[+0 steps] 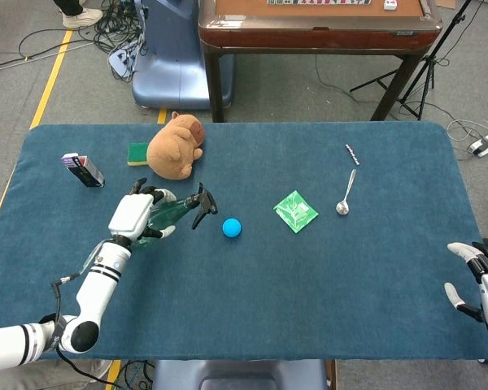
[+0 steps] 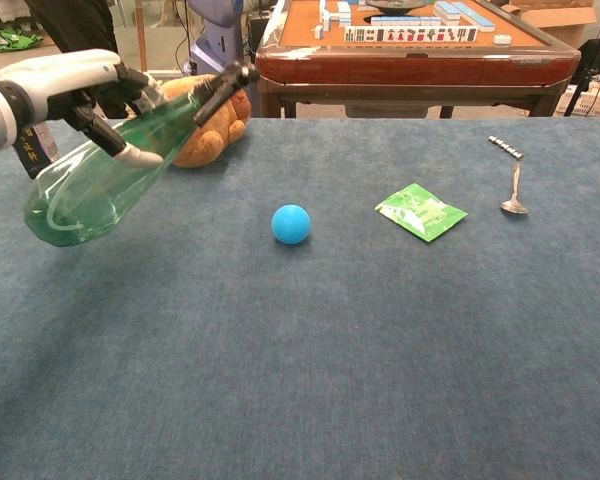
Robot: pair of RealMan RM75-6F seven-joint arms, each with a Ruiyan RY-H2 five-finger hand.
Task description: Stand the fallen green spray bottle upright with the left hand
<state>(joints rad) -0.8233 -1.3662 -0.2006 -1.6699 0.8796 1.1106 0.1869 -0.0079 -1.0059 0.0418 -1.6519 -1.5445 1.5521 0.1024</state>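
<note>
**benchwatcher:** Halfway, I'd say. The left hand (image 2: 85, 85) has its fingers (image 2: 130, 155) wrapped around the upper body of the green spray bottle (image 2: 105, 175), and the bottle is clear of the table (image 2: 380, 350) — tilted, black trigger nozzle (image 2: 225, 85) pointing up and toward the plush toy (image 1: 176, 146), fat base hanging low on the robot's left. So the grab and lift look done. Not upright though; I'd call it a diagonal.

**tilt_tom:** Agreed on the lean. From the head view the bottle (image 1: 167, 213) sits in front of the plush toy, with the blue ball (image 1: 232, 227) near it on the right side. What's left, you reckon?

**benchwatcher:** Swing the base under the nozzle until it's vertical, lower it flat on the cloth, then let go. That's my guess from the angle — none of that is visible yet. Can't tell how firm the grip is, since the bottle is see-through and the palm hides part of it.

**tilt_tom:** And the right hand (image 1: 480, 280)?

**benchwatcher:** Parked at the table's far right edge, fingers apart, holding nothing. The green packet (image 1: 295, 211) and spoon (image 1: 346, 195) are well apart from the action, so I don't see them getting in the way.
</note>
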